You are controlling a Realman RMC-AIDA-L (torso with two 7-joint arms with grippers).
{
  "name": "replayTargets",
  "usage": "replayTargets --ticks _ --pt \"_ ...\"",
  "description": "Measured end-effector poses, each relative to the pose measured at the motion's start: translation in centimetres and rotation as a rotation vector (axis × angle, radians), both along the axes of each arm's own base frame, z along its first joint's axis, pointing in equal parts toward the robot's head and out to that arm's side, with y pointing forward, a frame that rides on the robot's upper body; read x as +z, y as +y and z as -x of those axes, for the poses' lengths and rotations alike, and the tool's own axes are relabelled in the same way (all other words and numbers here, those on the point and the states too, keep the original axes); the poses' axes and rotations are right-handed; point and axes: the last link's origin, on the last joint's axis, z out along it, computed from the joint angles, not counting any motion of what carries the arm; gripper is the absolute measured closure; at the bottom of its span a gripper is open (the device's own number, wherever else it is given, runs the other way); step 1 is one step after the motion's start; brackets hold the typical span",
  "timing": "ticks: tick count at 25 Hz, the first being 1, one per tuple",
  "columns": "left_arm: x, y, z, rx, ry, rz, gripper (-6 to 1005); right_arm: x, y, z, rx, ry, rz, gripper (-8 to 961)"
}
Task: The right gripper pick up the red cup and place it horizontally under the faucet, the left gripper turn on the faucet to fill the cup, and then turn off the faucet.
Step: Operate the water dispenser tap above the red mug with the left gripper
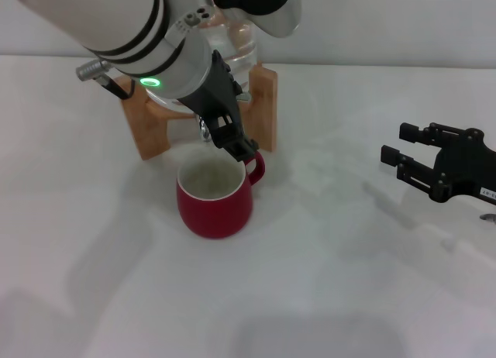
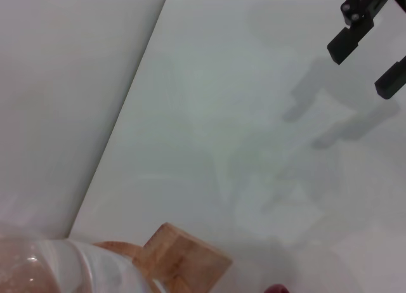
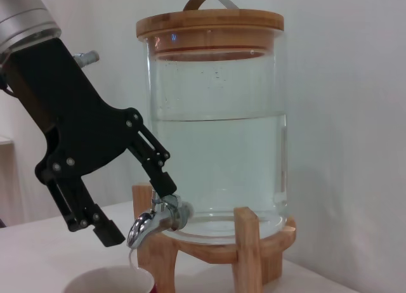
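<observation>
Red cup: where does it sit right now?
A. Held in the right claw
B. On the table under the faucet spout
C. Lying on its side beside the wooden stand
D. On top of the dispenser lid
B: the red cup stands upright on the table below the faucet, while the right claw is off to the side, empty.

A glossy red cup (image 1: 215,203) with a white inside is seen on the white counter (image 1: 310,280). Both tools (image 1: 232,133) (image 1: 399,163) are black; the tap (image 3: 155,220) is chrome, the stand (image 1: 263,102) pale wood.
</observation>
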Motion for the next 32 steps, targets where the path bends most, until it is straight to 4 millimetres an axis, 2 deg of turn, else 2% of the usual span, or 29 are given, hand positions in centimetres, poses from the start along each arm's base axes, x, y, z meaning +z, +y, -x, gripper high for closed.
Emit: replayTargets --ticks 8,16,22,32 --pt "0.2 -0.1 -0.8 -0.036 -0.007 -0.021 158 0.0 -0.3 -0.3 -0.007 0.001 0.001 498" --pt "-0.4 -1.1 -1.5 -0.072 0.004 0.002 157 0.1 -0.3 -0.4 -0.009 0.001 -0.002 498" --pt "-0.8 -1.7 -0.5 -0.038 0.024 0.024 157 0.2 -0.3 -0.5 -0.014 0.004 -0.008 498" --pt "-0.8 -1.3 0.4 -0.01 0.044 0.008 158 0.2 -0.2 -0.4 -0.012 0.004 -0.01 498"
